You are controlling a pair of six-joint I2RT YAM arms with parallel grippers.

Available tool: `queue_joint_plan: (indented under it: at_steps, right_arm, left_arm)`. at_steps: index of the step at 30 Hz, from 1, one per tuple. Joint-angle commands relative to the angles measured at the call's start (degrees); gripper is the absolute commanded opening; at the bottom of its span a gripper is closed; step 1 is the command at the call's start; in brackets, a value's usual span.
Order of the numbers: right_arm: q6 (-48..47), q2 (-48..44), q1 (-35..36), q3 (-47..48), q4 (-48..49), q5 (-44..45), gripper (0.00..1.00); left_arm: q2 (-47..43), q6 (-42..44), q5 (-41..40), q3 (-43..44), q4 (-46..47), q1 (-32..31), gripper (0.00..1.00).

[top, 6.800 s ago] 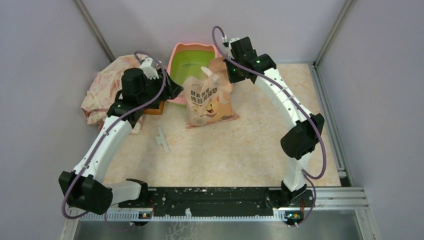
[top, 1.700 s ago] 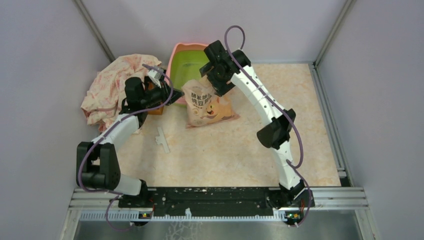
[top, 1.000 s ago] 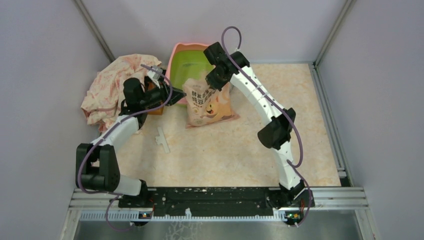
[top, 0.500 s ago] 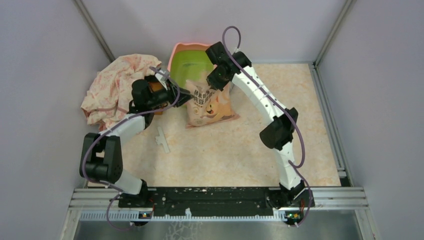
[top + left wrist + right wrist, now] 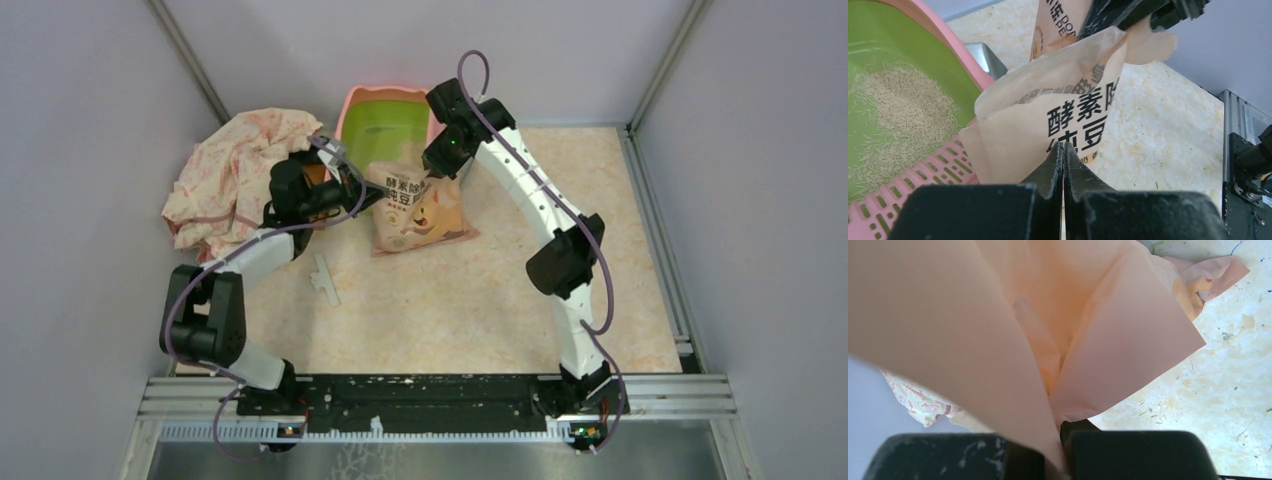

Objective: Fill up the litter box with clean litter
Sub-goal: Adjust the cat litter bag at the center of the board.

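A rectangular plastic litter box [image 5: 380,115] with a pink rim and lime-green inside sits at the far side of the table. Against its near rim leans a peach-pink bag [image 5: 415,205] printed with bold Chinese lettering and a cartoon, its lower end resting on the tabletop. A thin, uneven scatter of pale tan clean litter [image 5: 888,110] lies on the green floor of the box, with bare green around it. The right gripper [image 5: 1057,452] is clamped on the bag's upper edge, a sheet of the bag passing between its fingers. The left gripper [image 5: 1064,150] has its fingers pressed together against the bag's printed side near the pink rim; it holds nothing there, as the left wrist view shows the bag beyond its fingertips. The step in hand looks like pouring, and the box seems far from filled. The next move likely calls for lifting the bag's lower end while holding its open top over the green inside, so that granules slide into the box and not onto the table.
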Motion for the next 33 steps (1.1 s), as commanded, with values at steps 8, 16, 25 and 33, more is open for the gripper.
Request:
queue_joint_plan:
  at_steps: [8, 16, 25, 33]
  right_arm:
    - [-3.63, -5.37, -3.91, 0.61, 1.52, 0.28, 0.0]
    - [-6.53, -3.93, -5.7, 2.44, 0.81, -1.53, 0.0]
    - [-9.7, -7.27, -5.96, -3.72, 3.12, -4.51, 0.0]
    - [-11.5, -10.03, -5.54, -8.59, 5.61, -7.73, 0.0]
  left_arm:
    - [-10.67, 3.85, -3.94, -4.04, -4.56, 0.28, 0.0]
    - [-10.44, 4.1, -7.62, -6.53, -4.66, 0.28, 0.34]
    - [-1.91, -1.55, -2.26, -0.42, 4.77, 0.19, 0.99]
    - [5.41, -5.32, -0.42, 3.18, 11.8, -1.48, 0.99]
